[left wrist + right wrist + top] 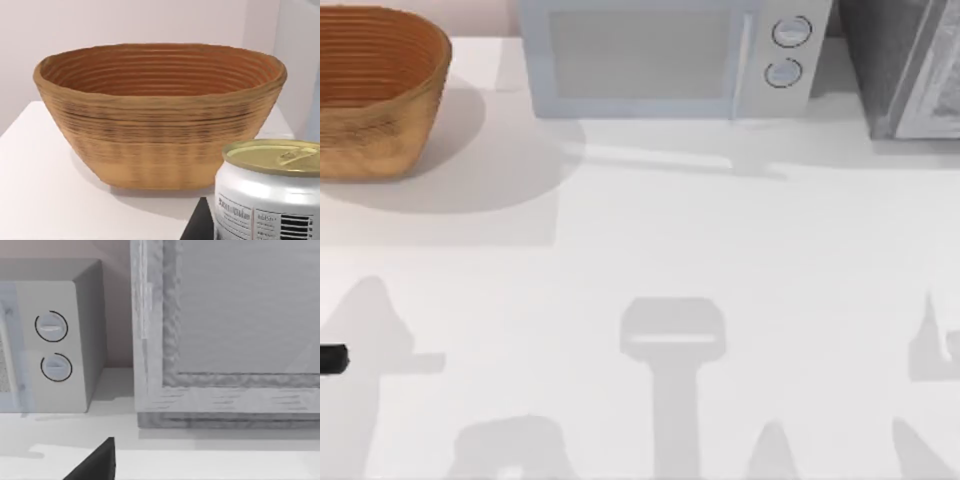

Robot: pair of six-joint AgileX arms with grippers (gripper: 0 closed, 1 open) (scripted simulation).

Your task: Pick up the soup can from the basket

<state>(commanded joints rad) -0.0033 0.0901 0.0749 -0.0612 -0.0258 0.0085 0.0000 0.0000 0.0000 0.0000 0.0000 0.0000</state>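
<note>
The soup can (270, 192) stands upright close to the left wrist camera, showing a dull gold lid and a white label with a barcode. It is outside the basket (160, 120), on the near side of it. One dark finger (199, 226) of my left gripper presses against the can's side, so the gripper is shut on it. In the top view the tan wicker basket (370, 110) sits at the far left corner of the table. A dark piece of my left arm (332, 358) pokes in at the left edge. One dark finger (95, 465) of my right gripper shows low in the right wrist view.
A pale grey microwave (660, 60) stands at the back centre, with two round knobs (788, 50) on its right side. A grey box-like cabinet (905, 70) fills the back right corner. White tabletop (720, 250) stretches in front of them.
</note>
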